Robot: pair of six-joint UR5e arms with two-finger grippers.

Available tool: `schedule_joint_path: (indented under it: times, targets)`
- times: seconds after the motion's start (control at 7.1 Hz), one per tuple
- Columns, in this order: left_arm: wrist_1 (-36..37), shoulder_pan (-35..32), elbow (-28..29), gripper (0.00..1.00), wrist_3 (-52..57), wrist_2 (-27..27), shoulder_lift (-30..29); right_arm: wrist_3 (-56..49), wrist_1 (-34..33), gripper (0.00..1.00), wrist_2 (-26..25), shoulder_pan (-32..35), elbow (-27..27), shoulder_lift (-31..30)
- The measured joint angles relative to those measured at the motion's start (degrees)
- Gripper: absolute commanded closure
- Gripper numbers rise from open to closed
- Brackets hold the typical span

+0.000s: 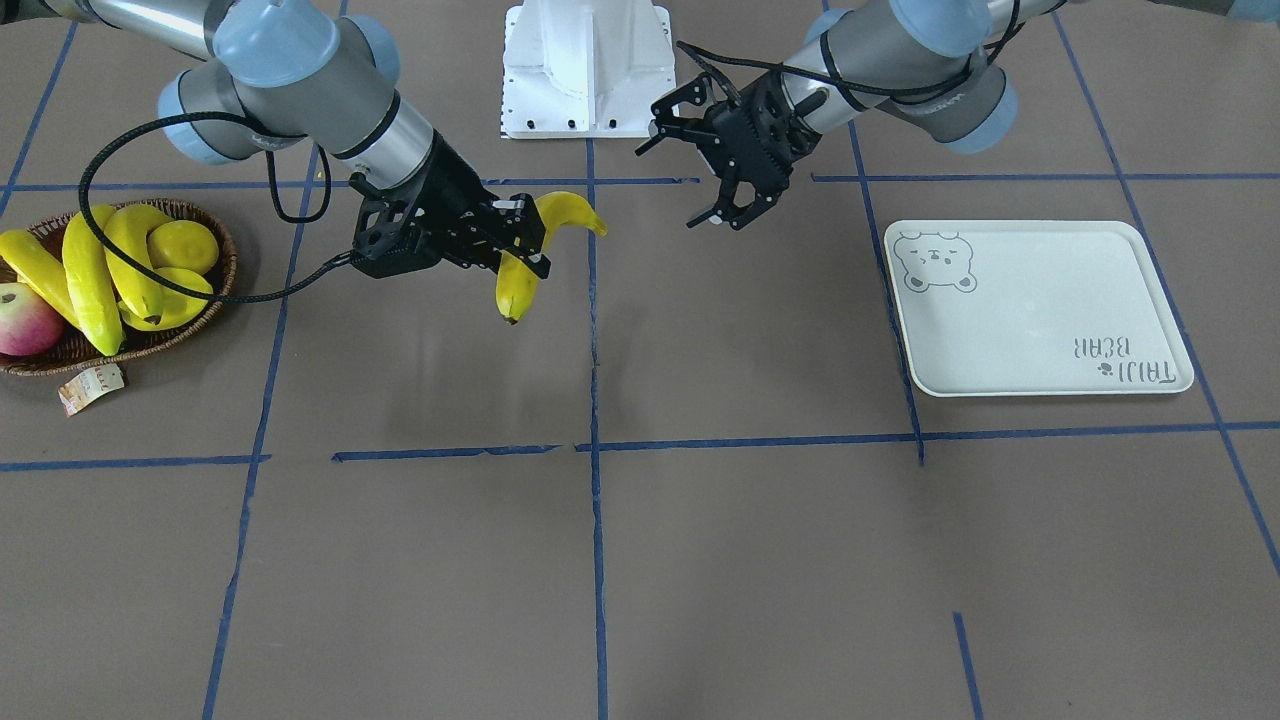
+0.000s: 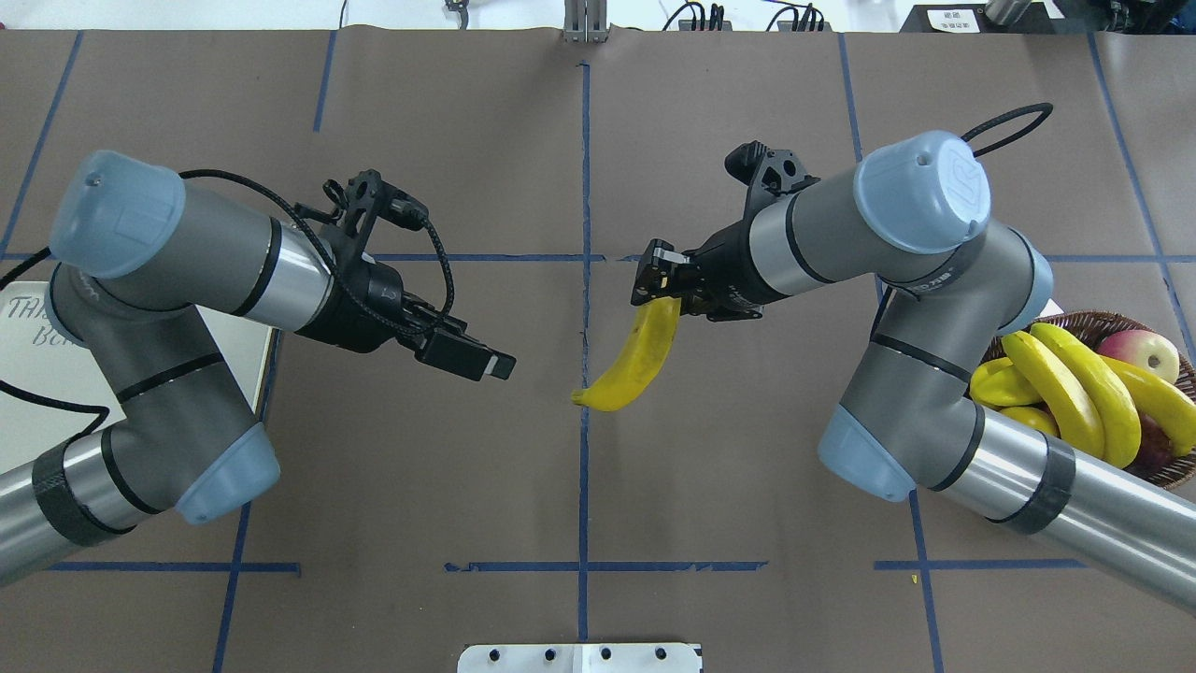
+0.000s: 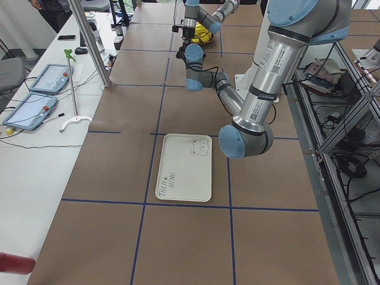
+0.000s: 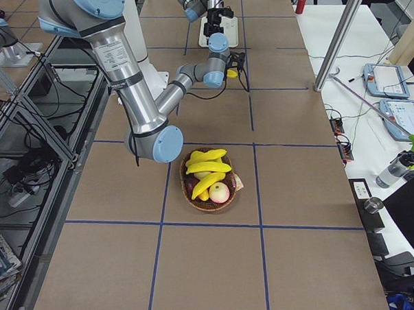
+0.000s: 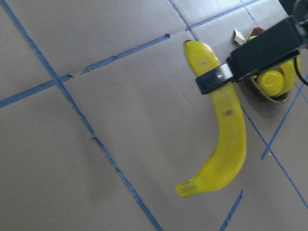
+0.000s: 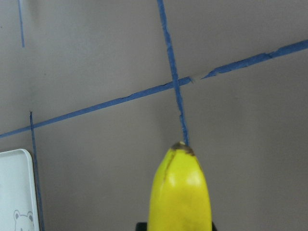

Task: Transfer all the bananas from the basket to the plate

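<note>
Pinched near one end only, the banana (image 1: pixel 517 290) could swivel or slip from the right pincer (image 1: pixel 522 243) and drop to the worktop (image 1: pixel 700 550) well short of the plate (image 1: pixel 1040 310), likeliest in a mistimed handover. The right arm reaches plateward, holding it aloft. The left pincer (image 1: pixel 722 218), spread, hangs nearer the plate, facing the banana.

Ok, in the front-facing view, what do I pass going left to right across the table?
basket → right gripper holding a banana → open left gripper → plate
</note>
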Motion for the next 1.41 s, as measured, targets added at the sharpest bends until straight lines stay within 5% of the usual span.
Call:
schedule_joint_path:
  times: [0.7,1.41]
  targets:
    - [-5.6,3.1,5.5,0.01,-0.2,0.2,-4.2,2.0,0.2,0.82,-0.1,-2.1,-0.2,3.2]
    - [-5.8,4.8,6.0,0.32,-0.2,0.1,-4.5,2.2,0.2,0.75,-0.1,-2.1,-0.1,4.0]
